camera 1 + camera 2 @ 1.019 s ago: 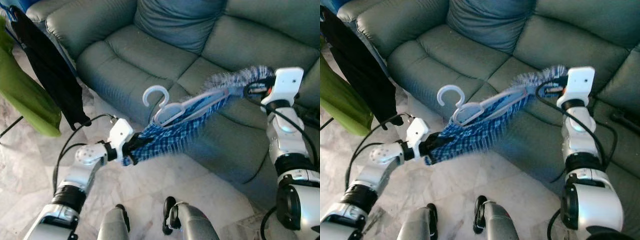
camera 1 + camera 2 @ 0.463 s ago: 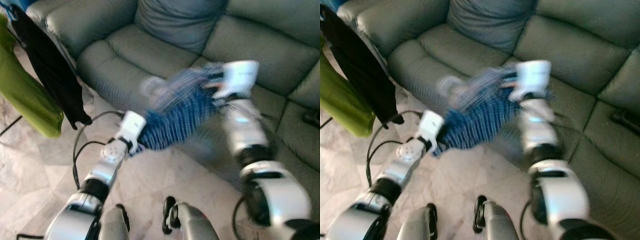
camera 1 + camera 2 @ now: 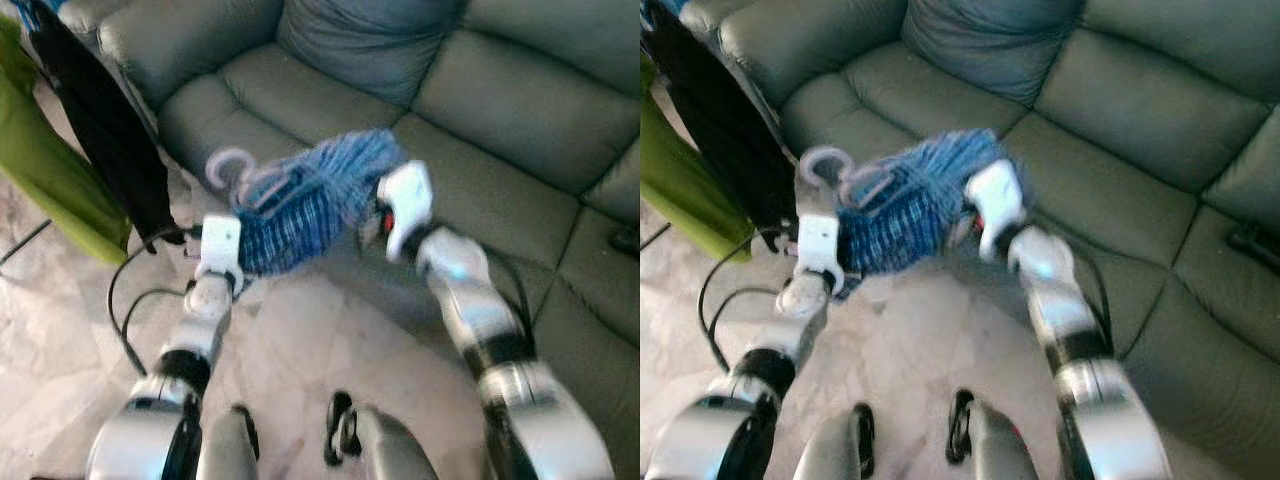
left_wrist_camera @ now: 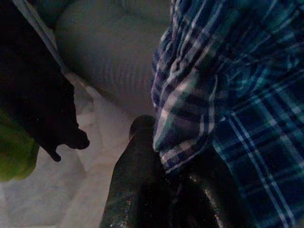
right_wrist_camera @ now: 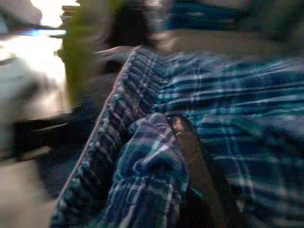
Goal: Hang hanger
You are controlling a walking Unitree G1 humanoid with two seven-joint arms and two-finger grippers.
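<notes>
Both grippers pinch a blue plaid garment (image 3: 300,205) bunched between them in front of a grey-green sofa (image 3: 520,110): the left gripper (image 4: 166,185) grips its lower edge, the right gripper (image 5: 199,190) its ribbed band. A pale hanger (image 3: 232,172) rises from the cloth, beside black clothing (image 3: 105,140) and green clothing (image 3: 55,190).

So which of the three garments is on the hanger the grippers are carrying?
The blue plaid one, bunched between the left gripper and right gripper. The black garment and green garment hang apart at left.
</notes>
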